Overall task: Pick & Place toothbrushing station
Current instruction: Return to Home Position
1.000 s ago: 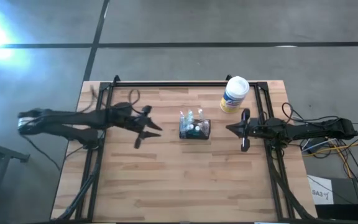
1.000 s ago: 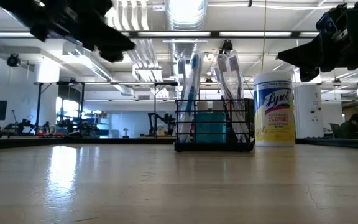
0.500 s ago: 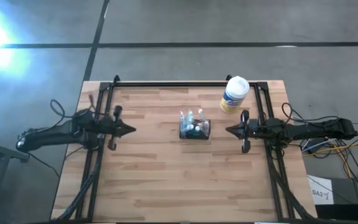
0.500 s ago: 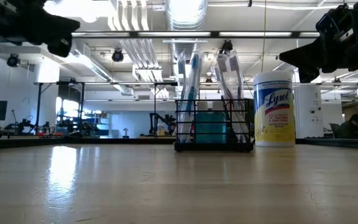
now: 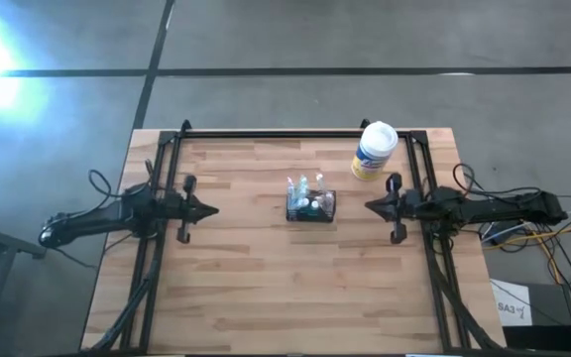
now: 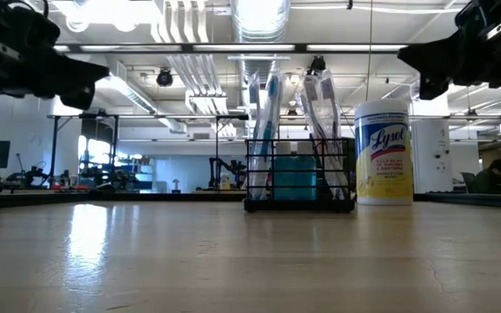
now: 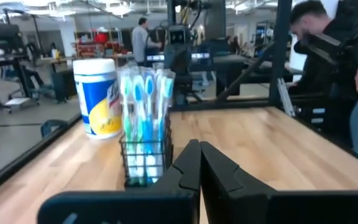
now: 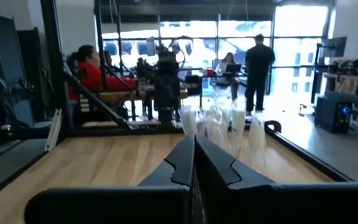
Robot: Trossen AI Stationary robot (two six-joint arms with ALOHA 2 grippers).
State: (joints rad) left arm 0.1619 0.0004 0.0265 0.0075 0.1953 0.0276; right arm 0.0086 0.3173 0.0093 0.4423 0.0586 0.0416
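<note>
The toothbrushing station [image 5: 310,204], a small black wire-mesh caddy with toothbrushes standing in it, rests on its base on the wooden table near the middle; it shows too in the low view [image 6: 300,178] and the left wrist view [image 7: 144,149]. My left gripper [image 5: 213,210] hovers shut at the table's left side, pointing level at the caddy. My right gripper [image 5: 368,206] hovers shut at the right side, facing the caddy. Both are well apart from it and hold nothing.
A white canister with a yellow label [image 5: 374,151] stands at the back right, behind and to the right of the caddy. A black frame [image 5: 295,136] runs along the table's far edge and sides. People show in the room beyond the table.
My left gripper has drawn back from near the caddy toward the table's left edge, sunk and levelled out, and its fingers have shut on nothing. The caddy has stayed where it was.
</note>
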